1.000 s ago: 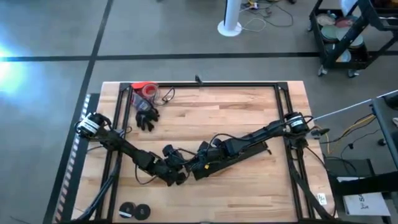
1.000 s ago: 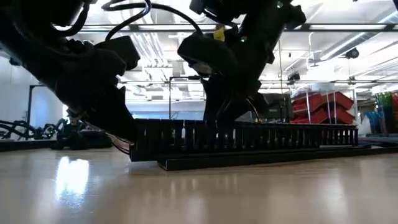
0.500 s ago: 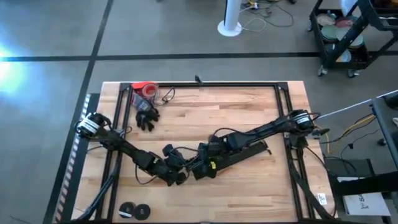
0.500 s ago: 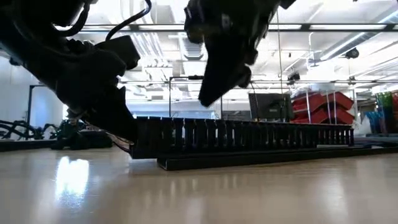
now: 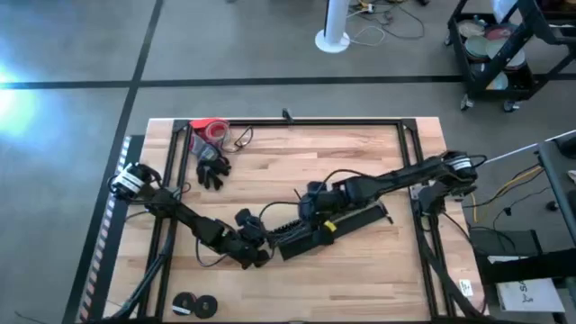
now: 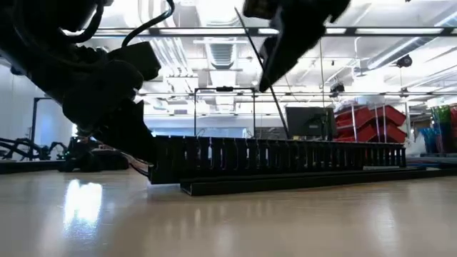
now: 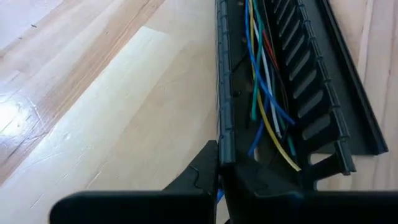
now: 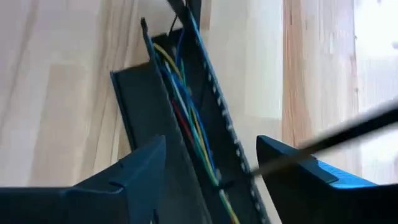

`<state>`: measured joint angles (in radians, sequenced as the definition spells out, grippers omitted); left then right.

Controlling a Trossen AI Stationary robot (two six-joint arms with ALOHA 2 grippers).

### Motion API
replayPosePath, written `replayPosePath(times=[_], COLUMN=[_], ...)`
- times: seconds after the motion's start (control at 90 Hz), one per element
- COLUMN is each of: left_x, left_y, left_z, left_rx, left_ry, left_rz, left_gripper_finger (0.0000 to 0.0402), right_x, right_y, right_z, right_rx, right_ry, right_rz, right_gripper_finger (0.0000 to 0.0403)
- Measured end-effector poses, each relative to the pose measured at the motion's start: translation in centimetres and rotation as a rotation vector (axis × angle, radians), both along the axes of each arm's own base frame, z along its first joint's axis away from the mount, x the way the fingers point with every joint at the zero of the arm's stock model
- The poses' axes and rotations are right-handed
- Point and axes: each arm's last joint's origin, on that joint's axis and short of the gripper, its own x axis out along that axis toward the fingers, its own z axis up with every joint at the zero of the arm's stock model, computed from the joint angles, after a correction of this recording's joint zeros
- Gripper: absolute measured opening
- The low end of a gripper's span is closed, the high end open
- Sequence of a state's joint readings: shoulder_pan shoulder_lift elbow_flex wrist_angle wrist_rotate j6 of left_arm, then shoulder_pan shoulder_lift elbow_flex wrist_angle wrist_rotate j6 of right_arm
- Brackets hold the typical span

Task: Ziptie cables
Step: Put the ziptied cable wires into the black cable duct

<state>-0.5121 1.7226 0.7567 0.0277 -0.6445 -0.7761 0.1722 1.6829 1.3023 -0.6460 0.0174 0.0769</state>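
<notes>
**Left gripper [image 7: 222, 177] clamped on slotted channel [image 7: 298, 74], right gripper [image 8: 211, 174] open above it**

Cables [image 7: 267, 106] are laid loose inside the channel, near the front middle of the table [image 5: 360, 144]. Blue, yellow, green, red and white strands are seen; no tie is seen round them. One channel wall is pinched between the left fingers at the near end. The right gripper is held over the middle of the channel with fingers wide apart, clear of the wires. A thin dark strip [image 6: 263, 75] stands slanted up out of the channel, past the right fingertips, possibly a zip tie; how it is held cannot be told. A flat black strip [image 6: 285, 184] lies just in front of the channel.

Risks, as judged:
- The strip could be dropped or snagged on the comb teeth if lowered at this slant.
- Strands could be pulled out through the slots if only some are caught.
- The channel could be twisted or dragged if the right arm pushes against the clamped end.

Open wood is left behind and to both sides of the channel. Front room is tighter. A glove [image 5: 211, 171] and a red item [image 5: 209, 128] sit well apart at the back left, and tape rolls [image 5: 193, 306] at the front left edge.
</notes>
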Motion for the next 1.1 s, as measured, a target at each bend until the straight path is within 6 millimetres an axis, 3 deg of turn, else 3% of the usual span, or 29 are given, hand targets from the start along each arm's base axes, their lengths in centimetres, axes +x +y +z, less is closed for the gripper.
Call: replayPosePath(times=[0.178, 0.389, 0.711, 1.1], left_x=[0.0, 0.0, 0.0, 0.0], left_y=[-0.1, -0.1, -0.1, -0.1], left_z=[0.0, 0.0, 0.0, 0.0], left_rx=[-0.005, -0.006, -0.007, -0.008], left_ry=[0.003, 0.003, 0.002, 0.002], left_rz=[-0.006, -0.006, -0.007, -0.008], left_gripper_finger=[0.0000, 0.0000, 0.0000, 0.0000], right_x=[-1.4, -1.6, -1.6, -2.1], right_y=[-0.3, -0.8, -1.4, -1.7], right_z=[-2.7, -4.8, -3.9, -1.9], right_rx=[-0.002, 0.015, 0.044, 0.060], right_ry=[0.012, -0.091, -0.113, -0.185], right_rz=[-0.001, -0.016, -0.080, -0.104], right_gripper_finger=[0.0222, 0.0185, 0.0096, 0.0022])
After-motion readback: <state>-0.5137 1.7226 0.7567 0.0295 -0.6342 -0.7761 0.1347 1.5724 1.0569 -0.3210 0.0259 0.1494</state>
